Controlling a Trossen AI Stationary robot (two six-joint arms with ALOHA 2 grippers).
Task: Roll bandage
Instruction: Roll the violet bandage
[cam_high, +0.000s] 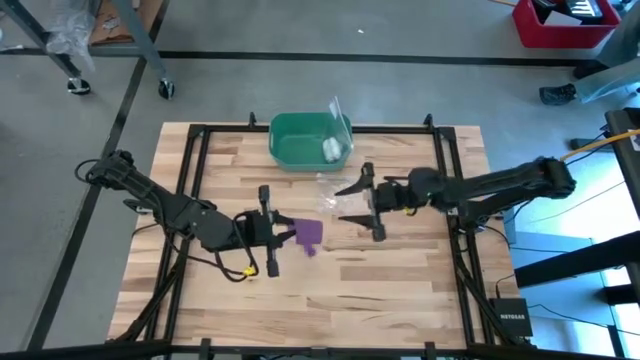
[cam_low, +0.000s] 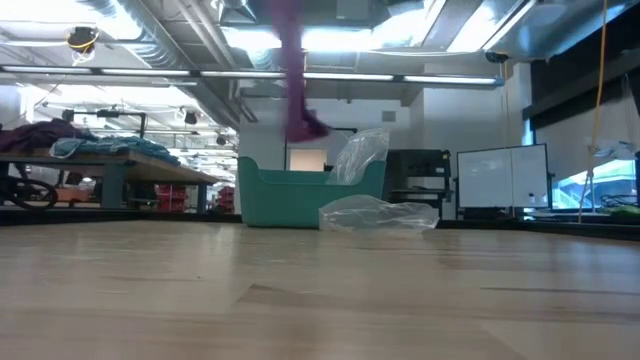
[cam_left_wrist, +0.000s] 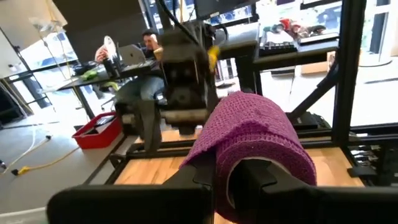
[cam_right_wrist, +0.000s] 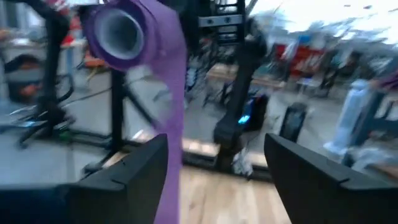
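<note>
Wooden desk (cam_high: 400, 280) carries a green bin (cam_high: 300, 140) at its far edge. Short of the bin, the left hand (cam_high: 268, 243) is clamped on the purple bandage (cam_high: 310, 233), partly rolled, a tail hanging loose. Right hand (cam_high: 362, 203), fingers apart, holds nothing just beyond it. Rolling looks roughly half done.

Bare wooden tabletop (cam_high: 400, 290) was left open in front; farther back, passage was blocked by a green bin (cam_high: 305, 140) and clear plastic bag (cam_low: 380, 213).
</note>
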